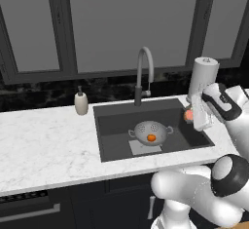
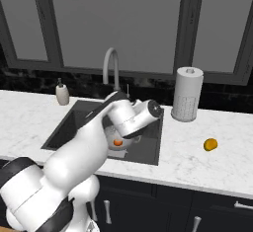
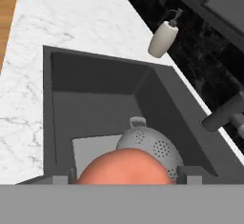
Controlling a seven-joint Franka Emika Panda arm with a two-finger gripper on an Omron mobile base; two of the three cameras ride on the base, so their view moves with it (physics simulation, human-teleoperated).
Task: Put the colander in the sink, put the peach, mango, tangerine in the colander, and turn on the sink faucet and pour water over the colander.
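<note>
The hand (image 1: 190, 114) hangs over the right rim of the sink (image 1: 109, 143), and the peach (image 1: 188, 115) sits between its fingers, so it is grasping the fruit. In the hand view the peach (image 3: 125, 167) swells pink-salmon right at the bottom between the two finger tips, with the basin below it. From the right base view the arm's own wrist covers the hand, so the grip itself is hard to make out there.

The colander (image 1: 151, 132) stands on the sink floor, on the lighter square patch, about midway along the basin and well to the left of the hand. The tangerine (image 1: 151, 137) lies inside it, a vivid orange ball low in the bowl. The peach is above and to the right of the colander, not yet over it.

The mango (image 2: 210, 144) lies alone on the counter (image 2: 197, 162) to the right of the sink, nearer the front edge. The sink faucet (image 1: 144, 72) rises at the back edge of the sink. A soap bottle (image 1: 81, 102) stands near the sink's back left corner, and a paper towel roll (image 2: 187, 94) stands at the back of the counter, right of the sink.
</note>
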